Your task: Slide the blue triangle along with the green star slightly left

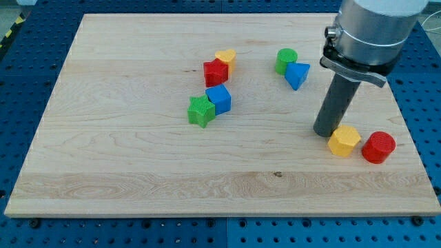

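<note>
The blue triangle [298, 74] lies right of the board's middle near the view's top, touching a green cylinder [286, 60] at its upper left. The green star [200, 111] lies near the board's centre, touching a blue cube [219, 98] at its upper right. My tip [324, 132] rests on the board at the view's right, below and to the right of the blue triangle and far right of the green star. It stands right next to the left side of a yellow hexagon [344, 141].
A red star [216, 71] and a yellow heart [226, 57] sit together above the blue cube. A red cylinder [378, 147] lies right of the yellow hexagon near the board's right edge [411, 131]. The arm's grey body [368, 31] hangs over the upper right.
</note>
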Robot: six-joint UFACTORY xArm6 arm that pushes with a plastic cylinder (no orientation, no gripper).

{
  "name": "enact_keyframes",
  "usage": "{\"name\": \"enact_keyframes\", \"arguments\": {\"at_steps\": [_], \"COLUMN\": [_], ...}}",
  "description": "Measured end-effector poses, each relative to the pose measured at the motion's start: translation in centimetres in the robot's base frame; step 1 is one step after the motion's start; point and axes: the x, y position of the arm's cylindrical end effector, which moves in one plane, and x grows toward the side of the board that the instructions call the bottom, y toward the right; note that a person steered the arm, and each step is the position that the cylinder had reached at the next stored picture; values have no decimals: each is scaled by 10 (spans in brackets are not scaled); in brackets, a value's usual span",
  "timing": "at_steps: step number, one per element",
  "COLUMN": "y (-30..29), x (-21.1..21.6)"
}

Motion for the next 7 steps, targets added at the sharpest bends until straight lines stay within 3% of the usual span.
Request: {"name": "enact_keyframes", "arguments": {"at_steps": [3,5,7], "y": [25,-47,-75], "x": [21,6,-41]}}
